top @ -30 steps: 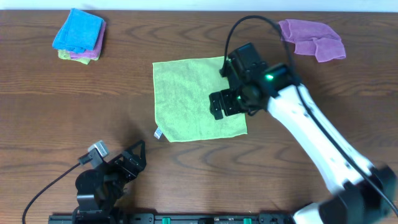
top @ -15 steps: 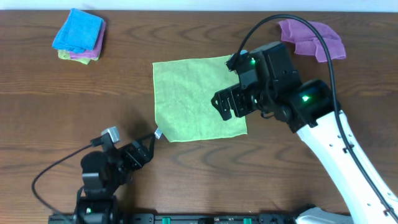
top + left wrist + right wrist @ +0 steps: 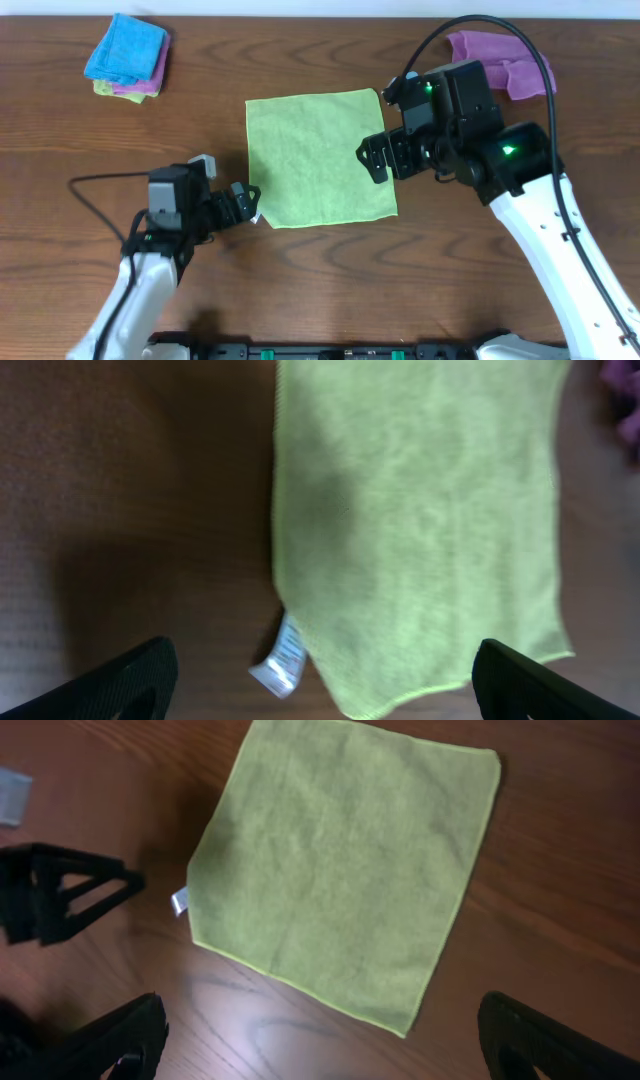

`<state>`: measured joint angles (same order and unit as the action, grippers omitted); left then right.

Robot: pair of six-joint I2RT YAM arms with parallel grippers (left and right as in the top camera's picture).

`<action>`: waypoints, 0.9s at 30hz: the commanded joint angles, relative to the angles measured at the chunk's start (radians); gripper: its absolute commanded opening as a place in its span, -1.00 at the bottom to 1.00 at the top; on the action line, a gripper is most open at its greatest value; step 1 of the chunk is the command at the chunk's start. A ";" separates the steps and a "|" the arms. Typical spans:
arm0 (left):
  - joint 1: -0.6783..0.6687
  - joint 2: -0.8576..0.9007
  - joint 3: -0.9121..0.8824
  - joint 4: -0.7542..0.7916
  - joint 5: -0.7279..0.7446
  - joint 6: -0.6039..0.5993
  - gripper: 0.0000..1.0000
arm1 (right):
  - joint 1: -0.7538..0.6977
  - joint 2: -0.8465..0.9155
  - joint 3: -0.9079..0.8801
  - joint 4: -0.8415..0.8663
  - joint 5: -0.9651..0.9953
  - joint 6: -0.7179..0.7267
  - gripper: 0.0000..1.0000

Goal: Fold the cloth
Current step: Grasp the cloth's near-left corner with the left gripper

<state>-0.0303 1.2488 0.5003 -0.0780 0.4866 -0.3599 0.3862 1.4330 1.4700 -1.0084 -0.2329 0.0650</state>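
Observation:
The lime-green cloth (image 3: 318, 155) lies flat and spread on the wooden table. Its small white tag (image 3: 256, 214) sticks out at the near left corner. The cloth also shows in the left wrist view (image 3: 420, 520) with the tag (image 3: 281, 660), and in the right wrist view (image 3: 345, 860). My left gripper (image 3: 243, 203) is open and empty, low at the near left corner by the tag. My right gripper (image 3: 378, 160) is open and empty, raised above the cloth's right edge.
A bright blue folded cloth (image 3: 126, 48) tops a small stack at the far left. A purple cloth (image 3: 520, 66) lies crumpled at the far right, partly behind my right arm. Bare wood surrounds the green cloth.
My left arm has moved up from the front edge to the cloth's near left corner. My right gripper has risen, staying over the cloth's right edge.

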 commanded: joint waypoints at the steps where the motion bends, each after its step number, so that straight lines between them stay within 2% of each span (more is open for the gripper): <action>1: -0.004 0.095 0.036 0.035 0.002 0.050 0.92 | -0.021 -0.005 0.002 0.000 -0.003 -0.030 0.99; 7: -0.011 0.223 0.094 0.070 0.008 0.092 0.91 | -0.034 -0.005 0.002 0.007 -0.003 -0.037 0.99; 16: -0.101 0.376 0.158 0.133 0.013 0.084 0.91 | -0.034 -0.005 0.002 0.012 -0.003 -0.037 0.98; 22: -0.115 0.461 0.158 0.126 0.129 0.083 0.91 | -0.034 -0.005 0.002 0.012 -0.003 -0.037 0.99; 27: -0.114 0.464 0.158 0.032 0.195 0.083 0.91 | -0.034 -0.005 0.002 0.010 -0.003 -0.037 0.98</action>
<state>-0.1390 1.6623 0.6952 0.0162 0.6403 -0.2775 0.3592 1.4330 1.4700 -0.9981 -0.2325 0.0429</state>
